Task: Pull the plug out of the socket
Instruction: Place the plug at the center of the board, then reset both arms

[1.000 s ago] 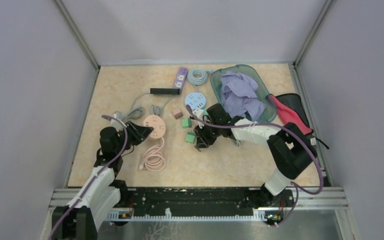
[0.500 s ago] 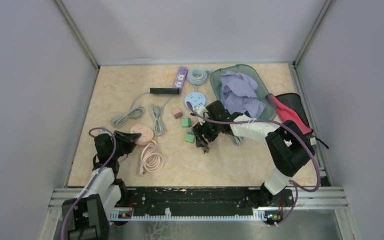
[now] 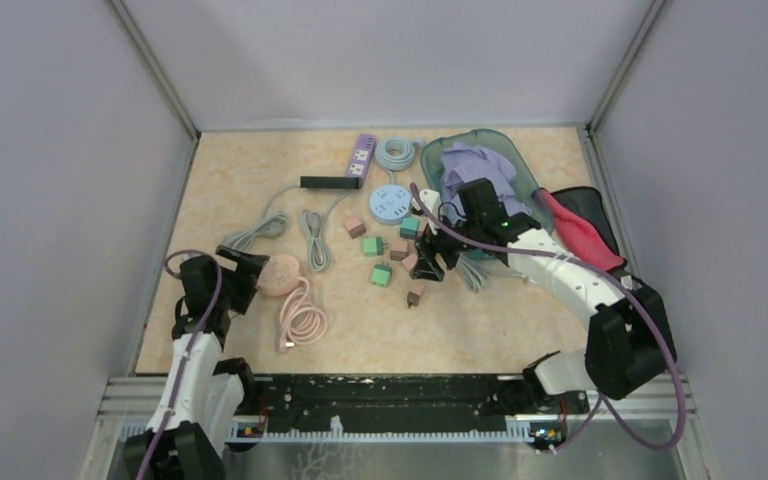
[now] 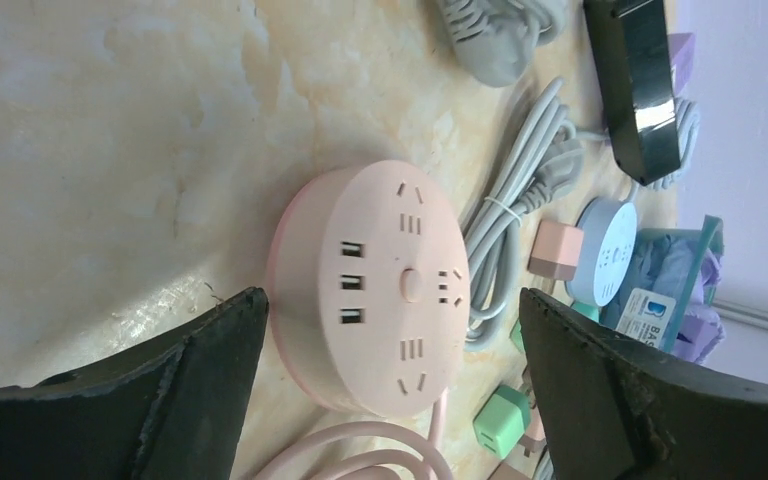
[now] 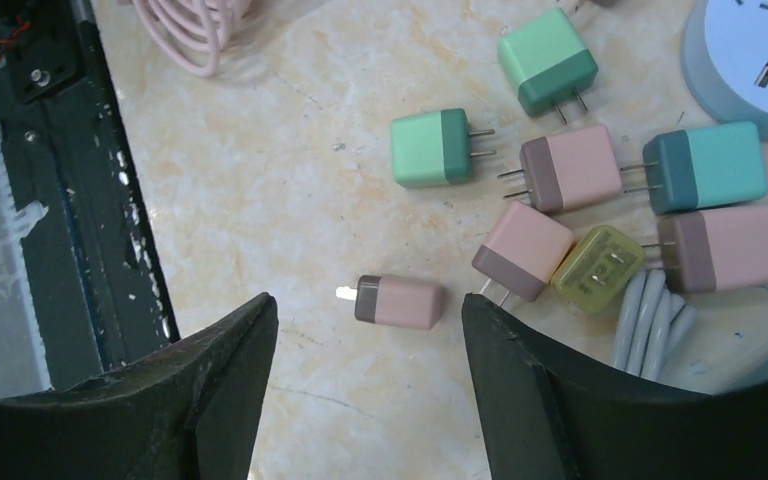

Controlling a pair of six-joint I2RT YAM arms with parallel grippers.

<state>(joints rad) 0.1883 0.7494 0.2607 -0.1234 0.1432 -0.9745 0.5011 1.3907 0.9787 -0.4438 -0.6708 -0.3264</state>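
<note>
A round pink socket [image 3: 282,272] lies flat on the table, its pink cord coiled beside it. No plug sits in its face [image 4: 380,290]. My left gripper [image 4: 388,300] is open, its fingers wide apart on either side of the socket's near edge and not touching it. A small pink plug with a brown end [image 5: 405,302] lies loose on its side on the table [image 3: 415,296]. My right gripper [image 5: 368,300] hangs open above that plug with nothing between its fingers; in the top view the right gripper [image 3: 428,262] hovers just behind the plug.
Several loose plugs, green, pink, teal and yellow, lie around [image 5: 550,170]. A blue round socket [image 3: 392,203], a purple power strip [image 3: 362,153], a black bar [image 3: 330,182] and grey cables [image 3: 312,238] sit behind. A green tray [image 3: 430,160] holds purple cloth.
The left gripper dragged the pink socket left and nearer, then opened off it. The right gripper opened, left the pink plug on the table and rose back to the right.
</note>
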